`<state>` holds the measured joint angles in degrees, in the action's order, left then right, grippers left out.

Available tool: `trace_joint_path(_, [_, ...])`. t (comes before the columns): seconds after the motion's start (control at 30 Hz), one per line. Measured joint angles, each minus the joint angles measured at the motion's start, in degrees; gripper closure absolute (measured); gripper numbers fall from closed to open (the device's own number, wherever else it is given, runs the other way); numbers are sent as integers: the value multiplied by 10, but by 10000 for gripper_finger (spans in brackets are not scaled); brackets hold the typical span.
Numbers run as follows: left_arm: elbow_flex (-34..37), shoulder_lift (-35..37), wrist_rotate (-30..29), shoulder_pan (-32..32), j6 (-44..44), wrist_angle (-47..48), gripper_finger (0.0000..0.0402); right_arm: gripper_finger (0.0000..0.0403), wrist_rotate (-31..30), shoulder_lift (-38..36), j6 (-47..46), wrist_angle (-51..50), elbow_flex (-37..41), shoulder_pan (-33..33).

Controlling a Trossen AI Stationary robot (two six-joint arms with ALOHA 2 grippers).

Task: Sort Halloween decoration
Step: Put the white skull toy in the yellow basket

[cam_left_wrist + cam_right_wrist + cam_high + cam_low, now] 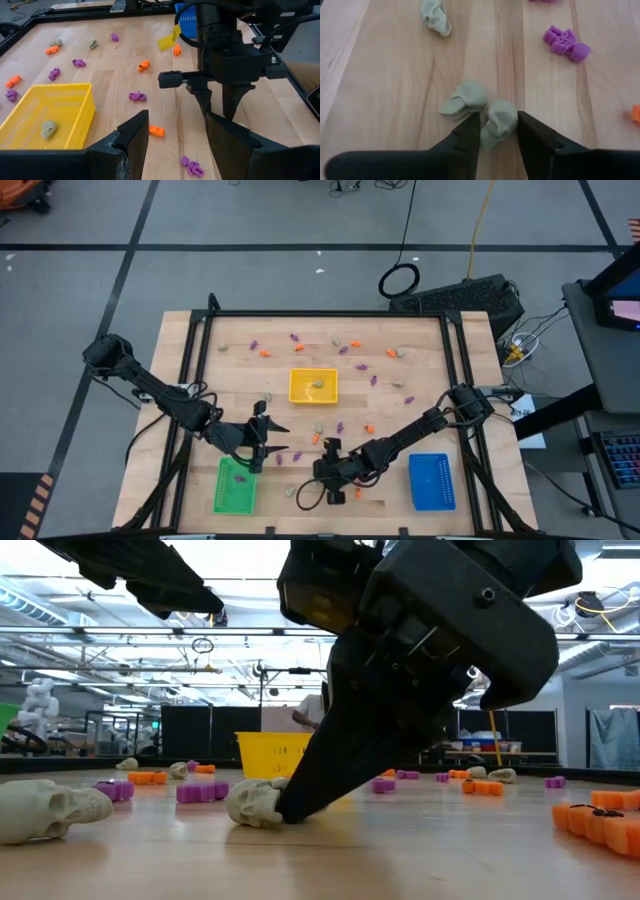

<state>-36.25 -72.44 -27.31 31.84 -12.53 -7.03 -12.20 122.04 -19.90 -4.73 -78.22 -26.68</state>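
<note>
Small orange, purple and pale Halloween decorations lie scattered over the wooden table. My right gripper slants down near the table's front middle, shut on a pale skull. A second pale skull lies right beside that one. In the low view the held skull rests on the wood at my right gripper's fingertips. My left gripper hangs open above the table by the green tray, with nothing between its fingers. My right gripper pinches the pale skull by its two sides between its two fingers. The fingers slant down at it from above and from the table's right. The skull rests on the table, next to the second skull.
The yellow tray at mid-table holds a pale skull. The green tray holds a purple piece, and a blue tray stands front right. A third skull and a purple piece lie near my right gripper.
</note>
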Motion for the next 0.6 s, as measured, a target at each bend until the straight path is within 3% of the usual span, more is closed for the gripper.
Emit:
trace_joint_path(0.17, [0, 0, 0, 0, 0, 0, 208, 333, 0, 0, 5, 0, 0, 0])
trace_joint_path(0.6, [0, 0, 0, 0, 0, 0, 208, 337, -25, -51, 37, -41, 3, 0])
